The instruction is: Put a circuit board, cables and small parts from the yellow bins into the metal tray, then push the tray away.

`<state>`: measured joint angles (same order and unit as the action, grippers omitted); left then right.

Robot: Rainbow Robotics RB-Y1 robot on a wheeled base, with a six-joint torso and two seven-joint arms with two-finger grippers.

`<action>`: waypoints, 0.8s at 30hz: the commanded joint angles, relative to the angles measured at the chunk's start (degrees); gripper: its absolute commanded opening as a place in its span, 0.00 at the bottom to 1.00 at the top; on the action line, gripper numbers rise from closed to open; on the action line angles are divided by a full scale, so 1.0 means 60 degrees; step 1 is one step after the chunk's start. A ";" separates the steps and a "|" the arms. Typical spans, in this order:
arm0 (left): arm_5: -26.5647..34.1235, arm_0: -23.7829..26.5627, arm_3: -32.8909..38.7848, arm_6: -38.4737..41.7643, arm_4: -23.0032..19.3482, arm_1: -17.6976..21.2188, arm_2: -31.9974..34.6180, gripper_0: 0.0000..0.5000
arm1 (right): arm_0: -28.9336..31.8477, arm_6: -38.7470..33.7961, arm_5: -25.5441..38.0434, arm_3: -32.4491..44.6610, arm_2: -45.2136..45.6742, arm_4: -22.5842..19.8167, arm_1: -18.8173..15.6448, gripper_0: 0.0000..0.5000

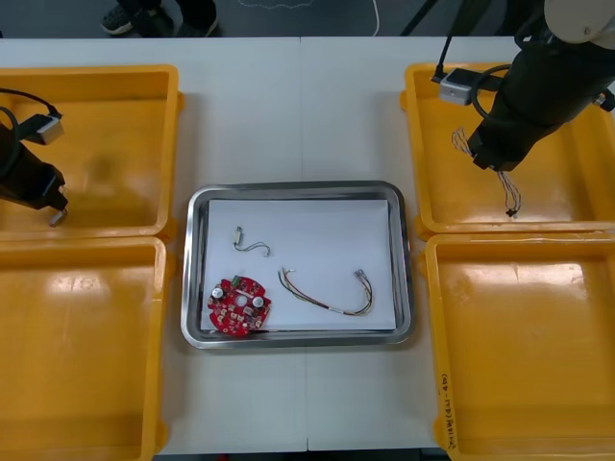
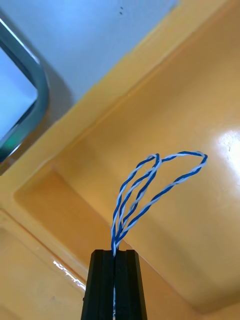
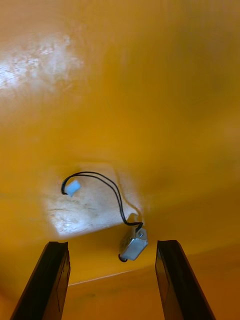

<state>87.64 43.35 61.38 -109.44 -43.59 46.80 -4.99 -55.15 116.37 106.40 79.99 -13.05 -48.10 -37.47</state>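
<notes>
My right gripper (image 1: 493, 161) hangs over the back right yellow bin (image 1: 577, 192), shut on a twisted blue and white cable (image 2: 150, 190). The cable's loops stick out past the fingertips (image 2: 115, 257) and dangle above the bin floor (image 1: 510, 197). My left gripper (image 3: 112, 245) is low in the back left yellow bin (image 1: 115, 144), fingers open. A small metal part (image 3: 133, 245) with a black cable and white plug lies on the bin floor between them. The metal tray (image 1: 298, 190), white inside, holds a round red circuit board (image 1: 238, 304), a red and yellow cable (image 1: 327, 293) and a small metal part (image 1: 245, 240).
Two more yellow bins stand at the front left (image 1: 77, 346) and front right (image 1: 524, 346). The tray's rim corner (image 2: 31, 95) lies beyond the right bin's wall in the right wrist view. Bare table lies behind and in front of the tray.
</notes>
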 commanded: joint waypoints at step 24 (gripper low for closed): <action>-0.0091 -0.0296 0.0112 0.0135 0.0570 -0.0564 0.0201 1.00 | -0.0667 -0.0294 0.0343 0.2299 -0.1574 -0.0362 0.1806 0.00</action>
<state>87.54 42.67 61.37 -109.44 -40.88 44.20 -4.99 -56.08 116.33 109.56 91.89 -19.88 -49.83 -28.21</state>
